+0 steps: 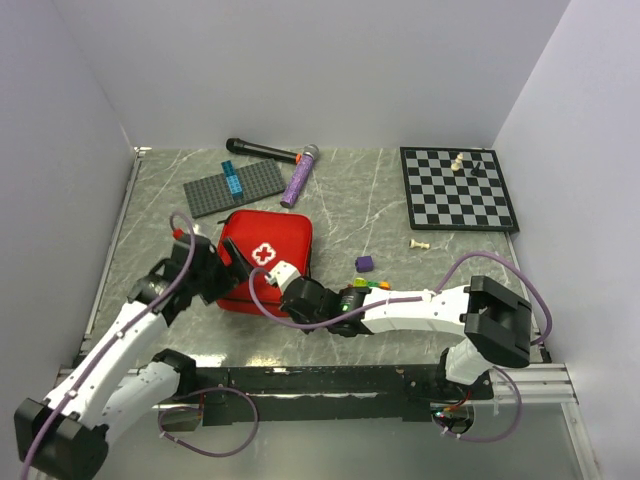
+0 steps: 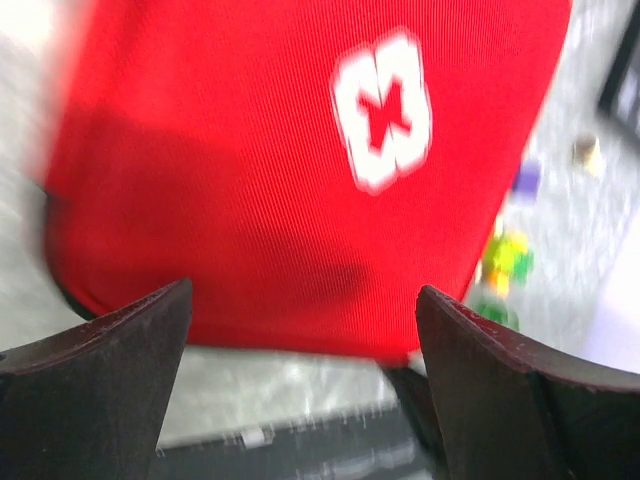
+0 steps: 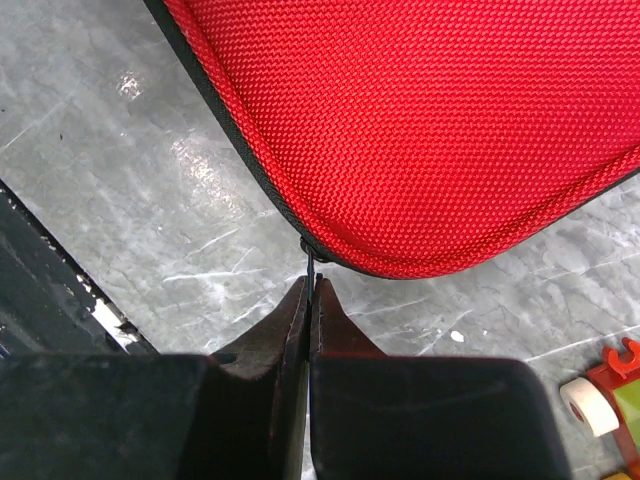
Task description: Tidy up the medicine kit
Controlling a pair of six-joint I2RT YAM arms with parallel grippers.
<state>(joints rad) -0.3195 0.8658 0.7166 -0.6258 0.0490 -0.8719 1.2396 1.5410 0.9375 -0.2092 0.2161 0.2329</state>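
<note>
Since the medicine kit (image 1: pixel 265 258) was lying flat and zipped with its white cross up, left of centre on the marbled table (image 1: pixel 380 215), the whole setup read to me as an opening attempt. The right gripper (image 3: pixel 311 290) had its fingers pinched tight together on a thin black tab at the kit's rounded near corner. I'd call that the zip pull (image 3: pixel 312 262) (it's tiny, so that's my guess and not a sure thing). Holding it right at the seam made sense if the plan was to drag the zip around the edge.

The left gripper (image 2: pixel 302 290) was spread wide with nothing in it, its two dark fingers (image 2: pixel 110 370) framing the red fabric. From the wrist view I couldn't tell whether they touched the case. My read is that it was still moving, on its way to brace the soft case so it wouldn't slide when the zip got tugged.

Pose-wise, seen from above, the right arm was stretched low across the table from its base toward the left, wrist bent toward the kit's near edge. The left arm reached forward with its elbow raised and came in at the kit's left side. Well apart from all this, the grey studded baseplate (image 1: pixel 235 186) and the chessboard (image 1: pixel 458 188) sat further back.
</note>
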